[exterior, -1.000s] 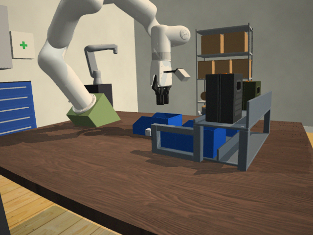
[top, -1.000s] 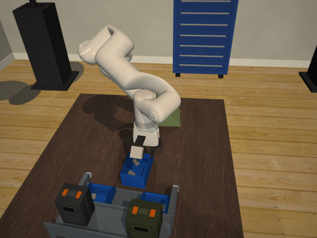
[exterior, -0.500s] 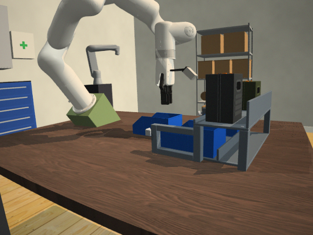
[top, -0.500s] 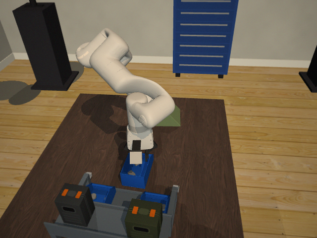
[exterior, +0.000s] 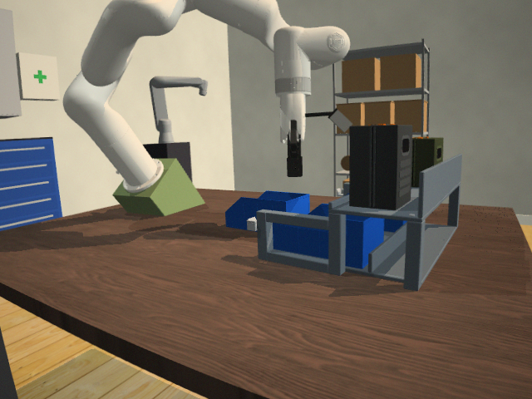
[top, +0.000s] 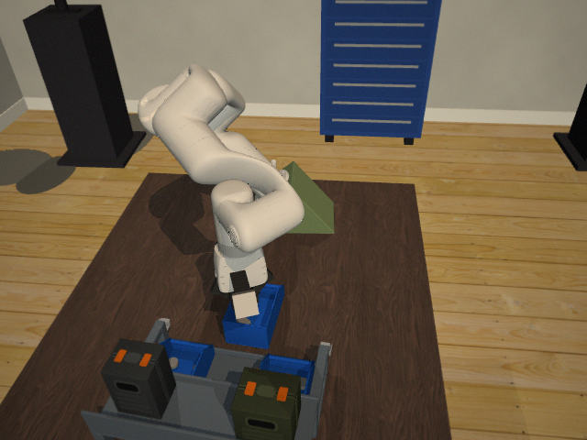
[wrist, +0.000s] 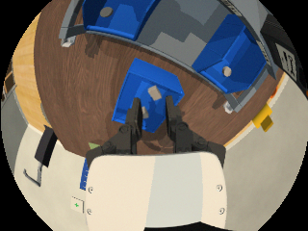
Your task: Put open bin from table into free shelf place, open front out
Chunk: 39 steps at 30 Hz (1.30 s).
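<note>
The blue open bin (top: pixel 253 331) (exterior: pixel 274 201) (wrist: pixel 157 77) stands level on the table just before the grey shelf (top: pixel 217 374) (exterior: pixel 296 219) (wrist: pixel 187 7), with small pale parts (wrist: pixel 154 92) in it. My gripper (exterior: pixel 294 171) (wrist: pixel 153 105) hangs straight down above the bin, clear of its rim, with the fingers partly open and nothing between them. Two more blue bins stand on the shelf, one left (top: pixel 189 355) and one right (top: pixel 289 369) (wrist: pixel 231 52), with a free gap between them.
A black case (top: pixel 137 379) (exterior: pixel 377 167) and a dark green case (top: pixel 265 402) (exterior: pixel 427 155) stand on the shelf's upper board. The arm's green wedge base (top: pixel 310 208) (exterior: pixel 159 193) sits at the back of the table.
</note>
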Each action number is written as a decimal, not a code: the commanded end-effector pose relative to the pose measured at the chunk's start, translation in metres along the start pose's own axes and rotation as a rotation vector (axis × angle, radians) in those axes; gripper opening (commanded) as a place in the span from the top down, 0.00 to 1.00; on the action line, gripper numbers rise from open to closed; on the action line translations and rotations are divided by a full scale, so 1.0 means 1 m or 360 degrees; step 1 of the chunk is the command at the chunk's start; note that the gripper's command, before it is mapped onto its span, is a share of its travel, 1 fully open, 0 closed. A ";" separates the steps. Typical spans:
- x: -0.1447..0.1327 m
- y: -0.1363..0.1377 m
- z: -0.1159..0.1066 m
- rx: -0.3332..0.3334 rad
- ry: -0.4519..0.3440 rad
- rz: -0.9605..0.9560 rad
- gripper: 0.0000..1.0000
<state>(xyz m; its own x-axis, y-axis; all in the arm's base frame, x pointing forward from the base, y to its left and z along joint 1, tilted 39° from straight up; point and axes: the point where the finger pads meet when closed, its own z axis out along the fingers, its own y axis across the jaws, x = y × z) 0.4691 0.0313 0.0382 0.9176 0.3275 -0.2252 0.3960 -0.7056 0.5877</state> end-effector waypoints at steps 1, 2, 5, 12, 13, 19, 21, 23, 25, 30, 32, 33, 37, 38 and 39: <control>0.004 0.005 -0.002 0.0000 0.0005 -0.0081 0.67; 0.007 0.010 -0.003 0.0000 0.0005 -0.0164 0.67; 0.016 0.025 -0.006 -0.0001 0.0005 -0.0412 0.67; 0.016 0.025 -0.006 -0.0001 0.0005 -0.0412 0.67; 0.016 0.025 -0.006 -0.0001 0.0005 -0.0412 0.67; 0.014 0.021 -0.005 -0.0001 0.0006 -0.0576 0.67; 0.012 0.018 -0.005 -0.0001 0.0006 -0.0742 0.67; 0.011 0.017 -0.005 -0.0001 0.0006 -0.0825 0.67; 0.011 0.017 -0.005 -0.0001 0.0006 -0.0825 0.67; 0.011 0.017 -0.005 -0.0001 0.0006 -0.0825 0.67; 0.011 0.017 -0.005 -0.0001 0.0006 -0.0825 0.67; 0.011 0.017 -0.005 -0.0001 0.0006 -0.0825 0.67; 0.009 0.014 -0.004 -0.0002 0.0006 -0.1071 0.67; 0.009 0.013 -0.004 -0.0002 0.0006 -0.1154 0.67; 0.008 0.012 -0.004 -0.0002 0.0006 -0.1236 0.67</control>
<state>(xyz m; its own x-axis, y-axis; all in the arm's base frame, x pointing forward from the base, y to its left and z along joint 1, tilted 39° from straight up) 0.4833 0.0256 0.0471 0.5214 0.6743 -0.5229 0.8526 -0.3855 0.3529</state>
